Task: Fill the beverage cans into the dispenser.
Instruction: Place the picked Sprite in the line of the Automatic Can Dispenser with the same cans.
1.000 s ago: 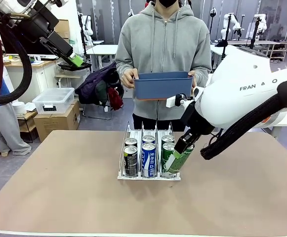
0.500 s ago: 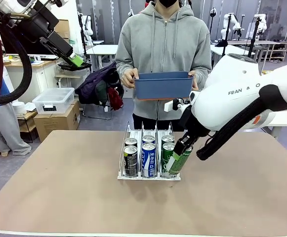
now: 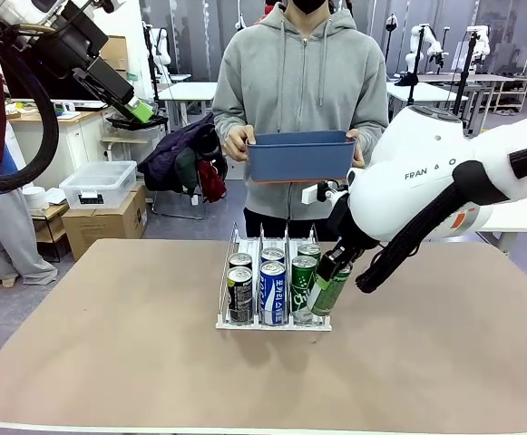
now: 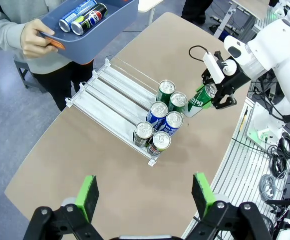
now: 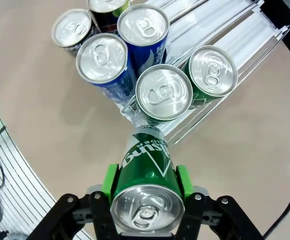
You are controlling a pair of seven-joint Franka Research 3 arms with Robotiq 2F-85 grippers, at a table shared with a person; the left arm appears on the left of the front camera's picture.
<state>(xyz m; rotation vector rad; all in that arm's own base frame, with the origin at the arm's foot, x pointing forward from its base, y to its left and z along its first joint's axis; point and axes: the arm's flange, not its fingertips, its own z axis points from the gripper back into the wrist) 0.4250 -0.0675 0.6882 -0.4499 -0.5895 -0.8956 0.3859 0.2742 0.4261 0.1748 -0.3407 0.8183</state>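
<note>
Right gripper (image 3: 334, 272) had shifted left toward the dispenser (image 4: 109, 93), jaws pinching a green can (image 3: 329, 292) tilted, base at the right lane's near end, probably to slot it in. Left gripper (image 3: 141, 111) hung raised aside, jaws spread, out of the way.

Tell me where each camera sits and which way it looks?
Front: sits between the arms, facing across the table at the person with the bin; the right arm shows.
Left wrist: high up, looking down on the rack; open left claw at the bottom.
Right wrist: just over the rack, looking down; right claw grips a green can.
Shared: both wrist views show that can and the racked cans.
</note>
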